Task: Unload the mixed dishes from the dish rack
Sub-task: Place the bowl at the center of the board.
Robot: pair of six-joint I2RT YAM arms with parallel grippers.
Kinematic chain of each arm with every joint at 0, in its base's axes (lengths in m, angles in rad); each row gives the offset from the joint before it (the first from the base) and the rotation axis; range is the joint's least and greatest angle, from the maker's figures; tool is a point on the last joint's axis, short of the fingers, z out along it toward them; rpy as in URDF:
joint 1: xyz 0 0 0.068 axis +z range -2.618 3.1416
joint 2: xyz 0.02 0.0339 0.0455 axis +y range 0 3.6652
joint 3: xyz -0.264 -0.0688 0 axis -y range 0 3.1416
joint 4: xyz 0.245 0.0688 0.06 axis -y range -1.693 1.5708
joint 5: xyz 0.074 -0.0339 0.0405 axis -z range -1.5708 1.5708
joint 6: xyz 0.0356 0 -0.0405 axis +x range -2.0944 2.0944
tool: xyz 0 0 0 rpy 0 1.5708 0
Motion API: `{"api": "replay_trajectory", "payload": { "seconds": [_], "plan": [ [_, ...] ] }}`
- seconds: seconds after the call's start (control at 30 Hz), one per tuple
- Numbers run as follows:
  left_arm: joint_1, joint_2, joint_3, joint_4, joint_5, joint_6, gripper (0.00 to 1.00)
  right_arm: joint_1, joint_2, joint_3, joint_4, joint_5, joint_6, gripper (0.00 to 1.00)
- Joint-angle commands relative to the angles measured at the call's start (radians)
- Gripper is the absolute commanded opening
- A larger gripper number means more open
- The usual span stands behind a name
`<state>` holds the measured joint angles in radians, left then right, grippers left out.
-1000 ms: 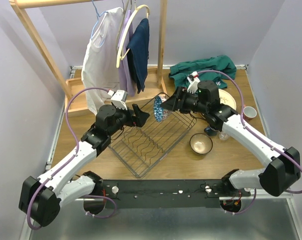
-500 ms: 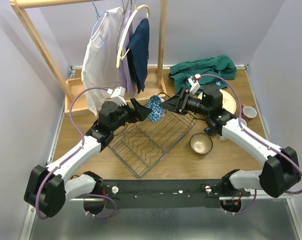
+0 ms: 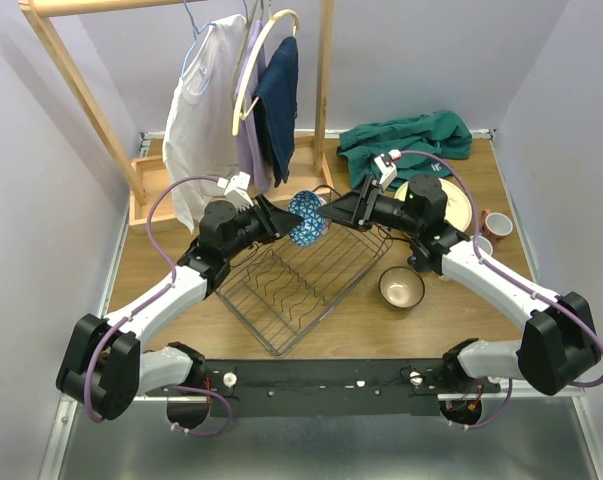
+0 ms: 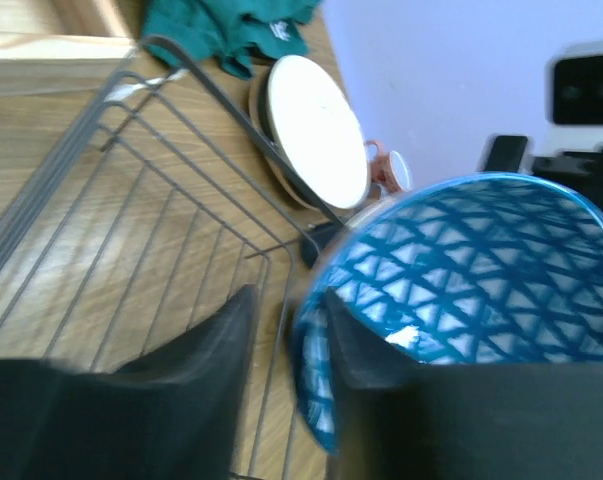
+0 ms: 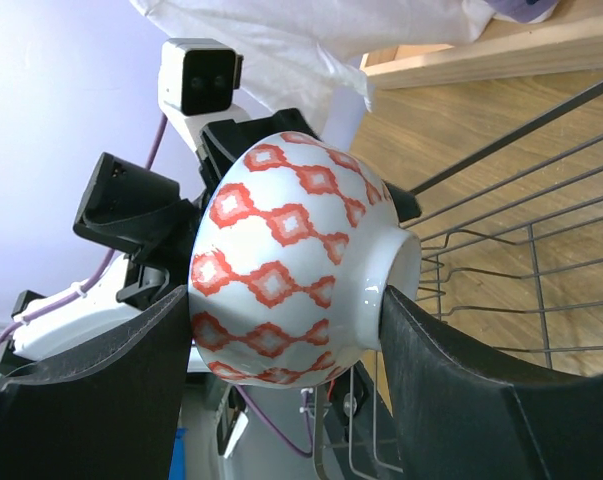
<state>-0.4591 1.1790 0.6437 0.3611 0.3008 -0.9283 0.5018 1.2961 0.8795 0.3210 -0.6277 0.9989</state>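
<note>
On the wooden surface [image 3: 381, 330] sits the black wire dish rack [image 3: 249, 325], with a stack of cream plates [image 4: 316, 130] beyond its right side. Above the rack's far corner the patterned bowl [image 3: 308, 218] hangs tipped on its side, clamped in the right gripper [image 5: 283, 300]. The left gripper [image 4: 289, 300] straddles the bowl's rim, unclenched, its outer finger just clear of the wall.

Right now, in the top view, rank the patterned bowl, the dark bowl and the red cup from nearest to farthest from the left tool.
1. Patterned bowl, right at the left tool.
2. Dark bowl, right of the rack.
3. Red cup, far right.
</note>
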Motion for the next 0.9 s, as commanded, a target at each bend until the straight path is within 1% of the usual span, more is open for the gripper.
{"api": "replay_trajectory", "payload": {
  "seconds": [0.0, 0.03, 0.07, 0.13, 0.17, 0.23, 0.27, 0.33, 0.37, 0.4, 0.43, 0.47, 0.5, 0.57, 0.6, 0.63, 0.7, 0.73, 0.87],
  "plan": [
    [0.004, 0.010, -0.009, 0.045, 0.046, -0.021, 0.29, -0.006, -0.014, -0.011, 0.104, -0.038, 0.029, 0.33],
    [0.004, 0.010, -0.010, 0.044, 0.044, -0.021, 0.24, -0.006, -0.014, -0.013, 0.108, -0.040, 0.033, 0.33],
    [0.004, 0.010, -0.012, 0.045, 0.047, -0.021, 0.16, -0.006, -0.012, -0.016, 0.112, -0.041, 0.035, 0.33],
    [0.004, 0.007, -0.015, 0.048, 0.047, -0.017, 0.08, -0.008, -0.012, -0.017, 0.113, -0.043, 0.033, 0.33],
    [0.004, 0.002, -0.015, 0.047, 0.046, -0.014, 0.01, -0.009, -0.011, -0.019, 0.110, -0.043, 0.033, 0.33],
    [0.005, -0.007, -0.012, 0.038, 0.034, 0.011, 0.00, -0.011, -0.011, -0.019, 0.104, -0.041, 0.030, 0.34],
    [0.004, -0.018, -0.007, 0.006, 0.026, 0.029, 0.00, -0.012, -0.011, -0.019, 0.098, -0.038, 0.024, 0.36],
    [0.004, -0.031, 0.014, -0.046, -0.014, 0.071, 0.00, -0.012, -0.018, 0.001, 0.037, -0.026, -0.017, 0.42],
    [0.004, -0.048, 0.023, -0.106, -0.029, 0.116, 0.00, -0.014, -0.024, 0.010, 0.008, -0.009, -0.037, 0.45],
    [0.004, -0.058, 0.033, -0.138, -0.052, 0.147, 0.00, -0.013, -0.030, 0.024, -0.052, -0.001, -0.057, 0.52],
    [0.004, -0.067, 0.056, -0.171, -0.095, 0.172, 0.00, -0.012, -0.041, 0.047, -0.086, 0.008, -0.101, 0.56],
    [0.004, -0.082, 0.068, -0.239, -0.121, 0.224, 0.00, -0.012, -0.047, 0.064, -0.121, 0.031, -0.126, 0.61],
    [0.004, -0.087, 0.082, -0.272, -0.143, 0.245, 0.00, -0.012, -0.052, 0.078, -0.194, 0.043, -0.149, 0.72],
    [0.004, -0.102, 0.119, -0.348, -0.193, 0.285, 0.00, -0.013, -0.067, 0.119, -0.268, 0.087, -0.219, 0.80],
    [0.002, -0.105, 0.129, -0.359, -0.207, 0.313, 0.00, -0.012, -0.072, 0.131, -0.339, 0.103, -0.242, 0.87],
    [0.003, -0.108, 0.151, -0.390, -0.221, 0.327, 0.00, -0.012, -0.075, 0.147, -0.376, 0.117, -0.284, 0.91],
    [-0.001, -0.110, 0.175, -0.445, -0.265, 0.357, 0.00, -0.014, -0.081, 0.188, -0.466, 0.158, -0.328, 0.97],
    [-0.007, -0.107, 0.200, -0.465, -0.278, 0.367, 0.00, -0.014, -0.083, 0.203, -0.497, 0.174, -0.368, 0.98],
    [-0.053, -0.087, 0.263, -0.551, -0.357, 0.408, 0.00, -0.012, -0.075, 0.286, -0.638, 0.271, -0.436, 0.98]
  ]
}}
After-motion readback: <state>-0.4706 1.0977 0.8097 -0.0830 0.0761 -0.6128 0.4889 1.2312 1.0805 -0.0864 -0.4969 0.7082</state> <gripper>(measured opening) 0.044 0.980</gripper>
